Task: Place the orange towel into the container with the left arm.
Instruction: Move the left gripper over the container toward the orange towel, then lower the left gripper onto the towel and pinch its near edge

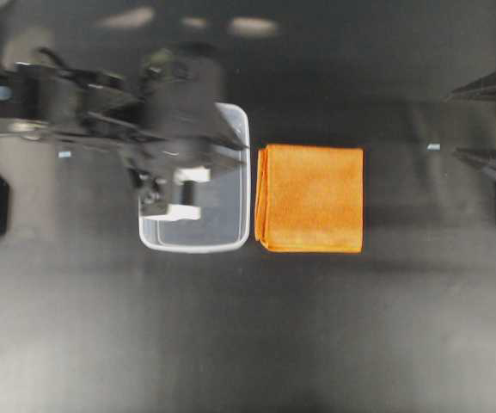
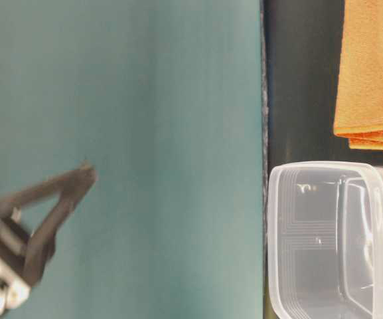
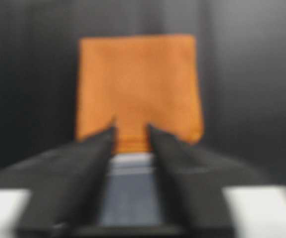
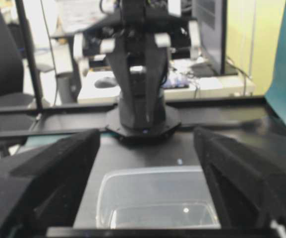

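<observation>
left gripper (image 1: 235, 148) above container (image 1: 230, 237) | orange towel (image 1: 310, 198) beside it, outside

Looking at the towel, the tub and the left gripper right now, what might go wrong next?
1. The orange towel is folded in layers, so the left gripper might pinch only the top layer and let it unfold.
2. The towel looks almost as wide as the clear tub, so an edge could hang over the rim.
3. The arm hovers over the light tub and could knock it.
</observation>
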Motion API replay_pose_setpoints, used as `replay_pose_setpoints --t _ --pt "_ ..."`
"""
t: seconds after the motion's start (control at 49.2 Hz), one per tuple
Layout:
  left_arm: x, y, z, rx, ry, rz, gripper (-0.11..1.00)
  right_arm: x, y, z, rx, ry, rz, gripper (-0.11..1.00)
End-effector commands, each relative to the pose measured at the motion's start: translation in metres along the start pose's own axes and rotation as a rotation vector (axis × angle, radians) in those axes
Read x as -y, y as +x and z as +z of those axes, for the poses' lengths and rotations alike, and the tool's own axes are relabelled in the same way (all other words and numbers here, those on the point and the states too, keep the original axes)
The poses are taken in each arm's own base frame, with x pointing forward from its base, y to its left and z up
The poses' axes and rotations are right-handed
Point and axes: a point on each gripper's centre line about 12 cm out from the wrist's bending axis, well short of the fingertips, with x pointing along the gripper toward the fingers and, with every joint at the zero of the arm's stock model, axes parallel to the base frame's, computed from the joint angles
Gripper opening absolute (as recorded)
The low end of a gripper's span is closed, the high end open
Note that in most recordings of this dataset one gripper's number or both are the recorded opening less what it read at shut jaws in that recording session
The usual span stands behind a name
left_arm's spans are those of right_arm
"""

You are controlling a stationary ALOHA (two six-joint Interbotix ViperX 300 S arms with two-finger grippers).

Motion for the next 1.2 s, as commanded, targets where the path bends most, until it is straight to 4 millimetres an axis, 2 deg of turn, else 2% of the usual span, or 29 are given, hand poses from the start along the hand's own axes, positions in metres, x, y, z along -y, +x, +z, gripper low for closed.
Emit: replay_pose_setpoints --t 0.0,0.061,0.122,0.183,0.224,0.366,0.549,0.814,0.915,1.078,1.18 --pt "-0.005 0.015 0.023 -0.050 -0.004 0.003 0.44 -0.001 0.000 0.007 0.020 0.006 0.003 0.76" --pt "-0.004 0.034 0.027 -0.106 -0.001 -0.003 0.63 -0.001 0.000 0.007 0.023 0.006 0.003 0.76" --pt "-0.002 0.055 0.030 -0.167 0.003 -0.012 0.79 -0.001 -0.002 0.008 0.031 0.006 0.004 0.75" --pt "0.003 0.074 0.031 -0.215 0.013 -0.022 0.88 -0.001 -0.003 0.009 0.035 0.006 0.004 0.76" --pt "0.005 0.088 0.028 -0.251 0.016 -0.027 0.91 -0.001 -0.003 0.009 0.037 0.006 0.004 0.76" --pt "0.013 0.135 0.011 -0.339 0.033 -0.042 0.91 -0.001 -0.005 0.011 0.047 0.006 0.004 0.76" --pt "0.018 0.183 -0.025 -0.435 0.084 -0.063 0.91 -0.001 -0.005 0.012 0.052 0.006 0.004 0.75" --pt "0.022 0.230 -0.049 -0.397 0.111 -0.067 0.91 -0.001 -0.005 0.012 0.055 0.008 0.004 0.75" --pt "0.024 0.237 -0.052 -0.388 0.113 -0.069 0.91 -0.001 -0.005 0.012 0.055 0.008 0.004 0.75" --pt "0.026 0.238 -0.055 -0.393 0.115 -0.071 0.89 -0.001 -0.005 0.012 0.052 0.010 0.004 0.75" --pt "0.026 0.238 -0.057 -0.399 0.117 -0.072 0.79 -0.001 -0.006 0.012 0.052 0.008 0.004 0.75"
